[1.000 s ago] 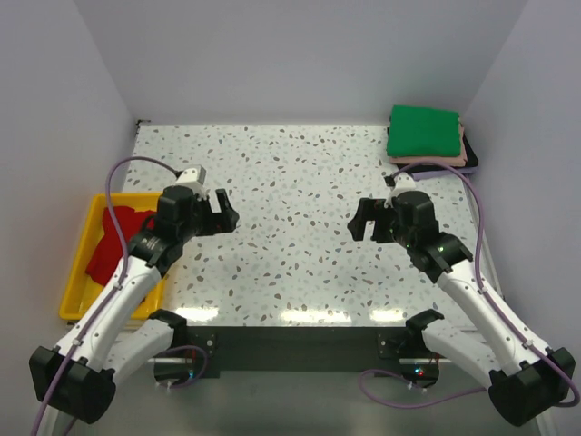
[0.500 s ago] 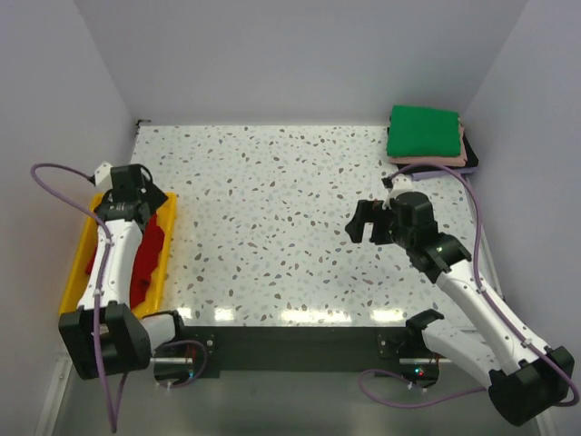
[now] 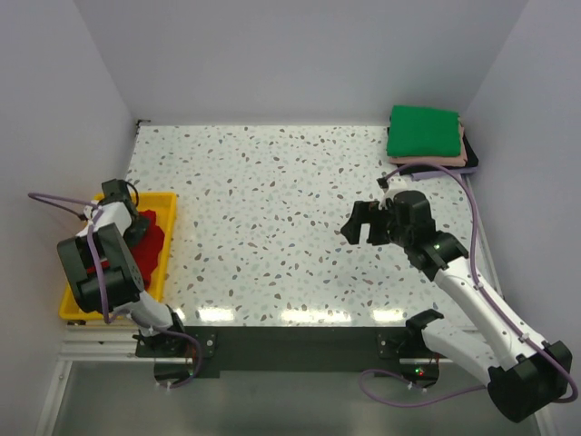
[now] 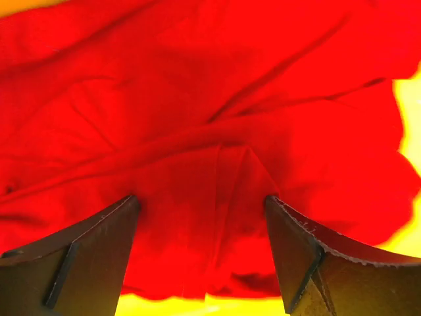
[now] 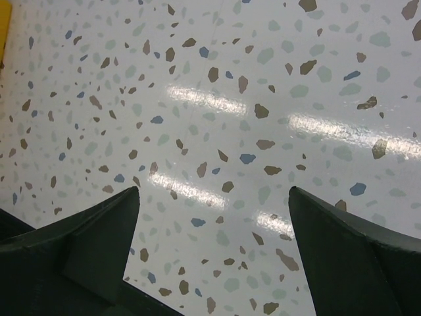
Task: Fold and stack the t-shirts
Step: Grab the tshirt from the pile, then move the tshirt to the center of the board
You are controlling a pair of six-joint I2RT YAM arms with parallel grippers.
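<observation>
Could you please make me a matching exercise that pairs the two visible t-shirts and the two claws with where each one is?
1. red t-shirt
2. green t-shirt
3. left claw
4. right claw

A. open above the bare speckled table
B. folded, topmost at the far right corner
C. crumpled in the yellow tray
D. open, right over red cloth

Pairs: 1-C, 2-B, 3-D, 4-A
</observation>
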